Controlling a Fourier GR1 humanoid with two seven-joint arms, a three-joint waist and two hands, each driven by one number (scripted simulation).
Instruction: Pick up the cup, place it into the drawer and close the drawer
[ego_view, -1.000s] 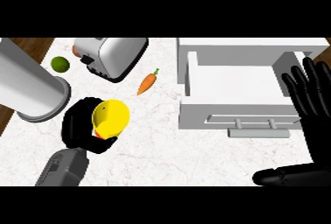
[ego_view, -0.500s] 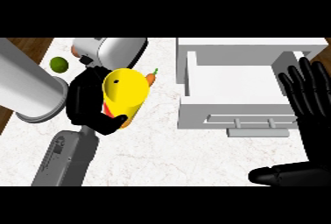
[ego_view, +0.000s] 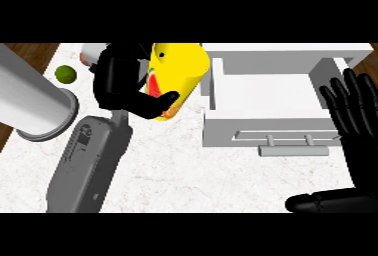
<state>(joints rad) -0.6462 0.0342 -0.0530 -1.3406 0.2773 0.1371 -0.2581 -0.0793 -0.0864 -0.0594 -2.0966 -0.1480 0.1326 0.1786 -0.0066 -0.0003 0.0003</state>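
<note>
I have the cup in my left hand, fingers and thumb curled round its side, and it is lifted off the counter. It hangs far and left of centre, just beside the drawer's left wall but not yet over the cavity. So I judge the pick-up done, the carry partly done.

The drawer stands pulled out toward me, its white inside bare as far as I can see, with the handle on its near face. Nothing blocks the opening.

My right hand is released, fingers straight and up, resting at the right edge over the drawer's right side; it holds nothing.

Left to do, by my reckoning: bring the cup rightward over the left wall, lower it inside, let go, pull the left hand out, then push the front face away until the drawer shuts. The wall is the thing to mind, since the cup sits right against it.

A lime lies far left, beside a grey cylinder, both well out of the path.
</note>
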